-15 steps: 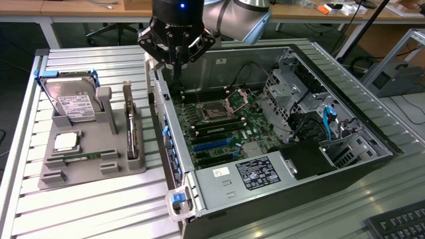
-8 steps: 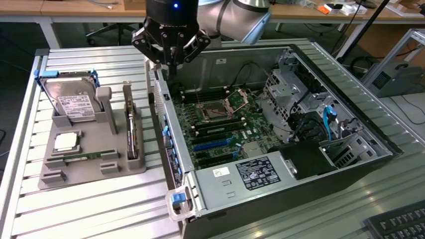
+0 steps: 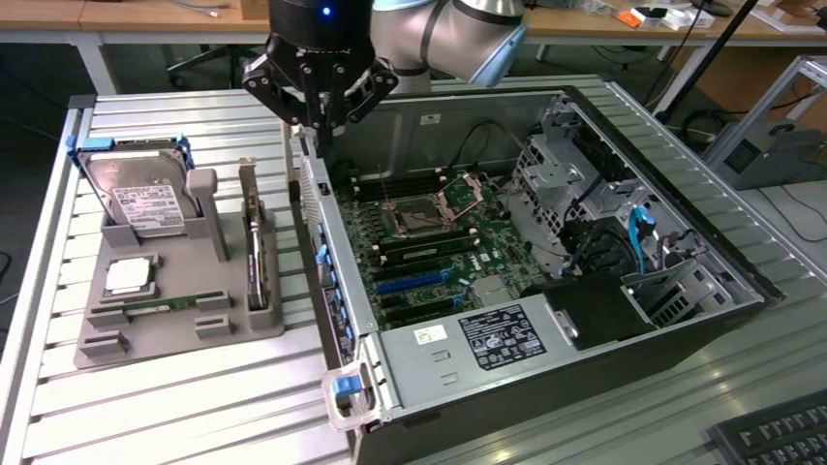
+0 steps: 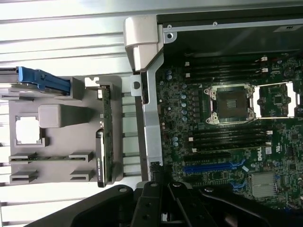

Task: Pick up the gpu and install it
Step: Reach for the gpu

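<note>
The gpu [image 3: 255, 244] stands on its edge in a slot of the grey holder tray [image 3: 181, 337], a thin green board with a dark face and a metal bracket end. In the wrist view the gpu [image 4: 105, 137] runs along the tray's side nearest the computer case. My gripper [image 3: 323, 128] hangs shut above the case's rear wall, between tray and motherboard, with nothing in its fingers. It sits a little higher than the gpu and toward the exterior view's right of it. Its dark linkages [image 4: 161, 198] show in the wrist view.
An open computer case [image 3: 672, 291] lies on the slatted table with the motherboard's CPU socket [image 3: 420, 215], blue expansion slot [image 3: 420, 279] and power supply [image 3: 498, 339] exposed. The tray also carries a hard drive [image 3: 149, 201], a CPU [image 3: 130, 277] and a RAM stick [image 3: 168, 306]. A keyboard [image 3: 776, 438] lies at the exterior view's lower right.
</note>
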